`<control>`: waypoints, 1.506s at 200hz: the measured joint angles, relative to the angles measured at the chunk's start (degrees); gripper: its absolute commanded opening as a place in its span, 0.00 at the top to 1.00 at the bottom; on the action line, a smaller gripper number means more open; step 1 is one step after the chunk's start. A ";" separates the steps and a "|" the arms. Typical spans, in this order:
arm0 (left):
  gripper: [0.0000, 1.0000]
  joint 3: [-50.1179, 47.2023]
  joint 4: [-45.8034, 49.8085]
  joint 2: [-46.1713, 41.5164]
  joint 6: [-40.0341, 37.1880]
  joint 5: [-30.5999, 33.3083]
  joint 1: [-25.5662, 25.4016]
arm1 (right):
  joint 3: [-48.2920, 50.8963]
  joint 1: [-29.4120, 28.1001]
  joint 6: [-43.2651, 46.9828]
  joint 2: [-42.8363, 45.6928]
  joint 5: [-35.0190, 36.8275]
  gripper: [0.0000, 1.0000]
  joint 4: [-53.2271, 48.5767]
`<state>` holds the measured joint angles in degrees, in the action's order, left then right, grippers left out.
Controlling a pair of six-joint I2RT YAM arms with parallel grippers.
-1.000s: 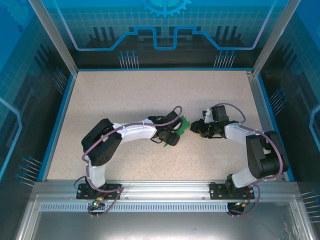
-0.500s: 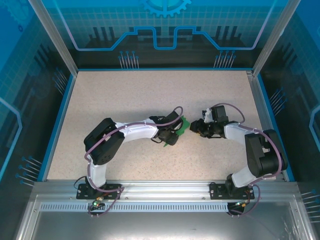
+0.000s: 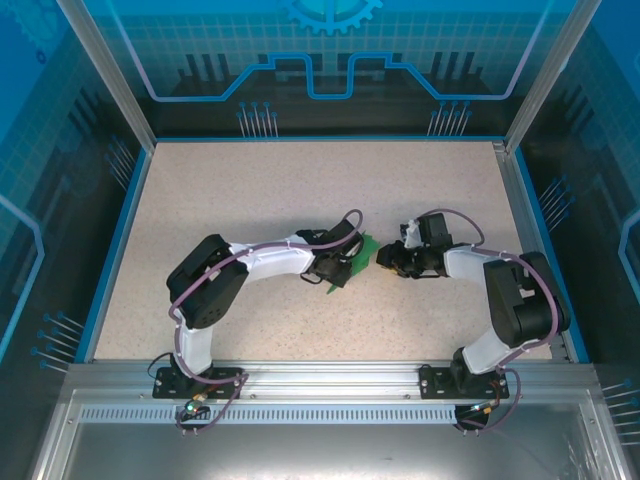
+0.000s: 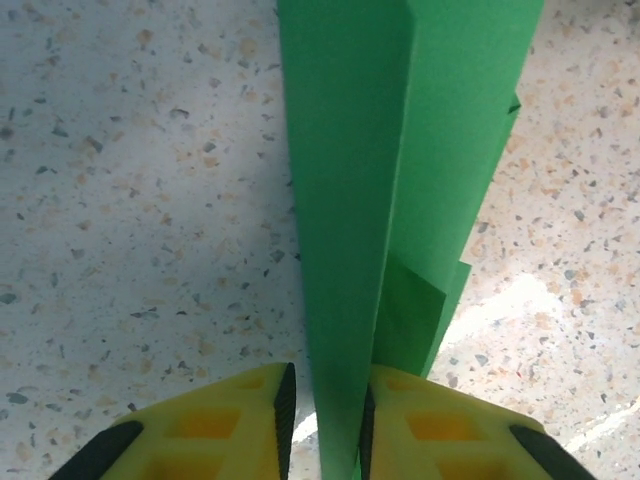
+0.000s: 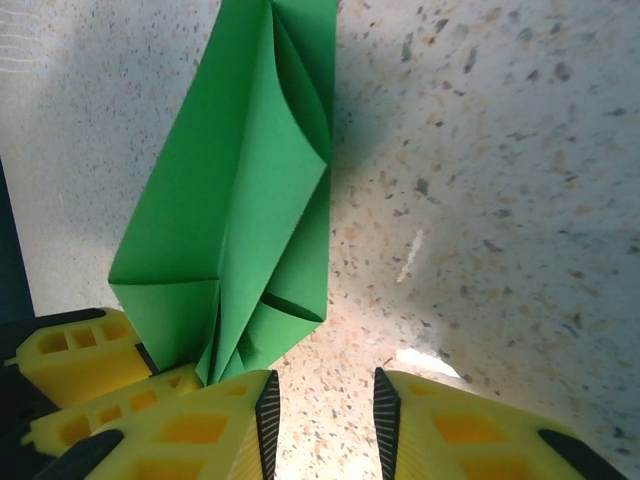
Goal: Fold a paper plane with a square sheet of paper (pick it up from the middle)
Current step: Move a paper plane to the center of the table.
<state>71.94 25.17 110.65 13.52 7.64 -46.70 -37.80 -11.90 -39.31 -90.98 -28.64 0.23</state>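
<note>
**Left hand**: We record its yellow fingers straddling the paper plane. The right pad lies against the fold, and a sliver of desk shows by the left pad. We cannot tell whether it clamps.

**Plane:** It sits at mid-desk. Its long axis runs straight out from these fingers. From above it slants from near-left to far-right between the two hands.

**Right hand**: The fingers are apart with bare desk between them, and the plane is just beside one finger, tapering away.

**Since a second ago:** Both hands have edged leftward, and the plane keeps its slant.
</note>
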 measured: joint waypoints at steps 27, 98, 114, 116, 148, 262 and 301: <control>0.82 0.00 0.02 0.00 0.00 -0.15 0.44 | 0.00 -0.61 -0.44 -0.46 -0.35 0.67 0.76; 0.96 0.00 -0.09 -0.04 0.02 -2.67 1.11 | 0.00 -1.99 -4.20 -2.43 -2.51 0.59 5.57; 0.97 0.00 -0.17 -0.26 0.11 -3.93 1.57 | 0.00 -2.45 -5.53 -3.26 -3.37 0.57 7.61; 0.97 0.00 -0.20 -0.35 0.13 -4.13 1.66 | 0.00 -2.54 -5.88 -3.43 -3.50 0.57 7.98; 0.99 -1.05 -1.66 -1.70 1.49 -7.98 3.69 | -0.02 -3.98 -8.63 -6.01 -4.83 0.55 11.76; 0.98 -3.69 -5.29 -3.06 3.43 -12.76 6.29 | -0.74 -7.69 -16.83 -10.01 -7.06 0.52 21.53; 0.99 -5.09 -6.60 -3.08 4.59 -13.79 6.91 | 0.55 -8.94 -20.39 -10.10 -8.07 0.51 25.66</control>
<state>66.85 18.57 107.57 18.11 -6.15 -39.79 -37.26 -20.84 -59.70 -101.08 -36.71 25.89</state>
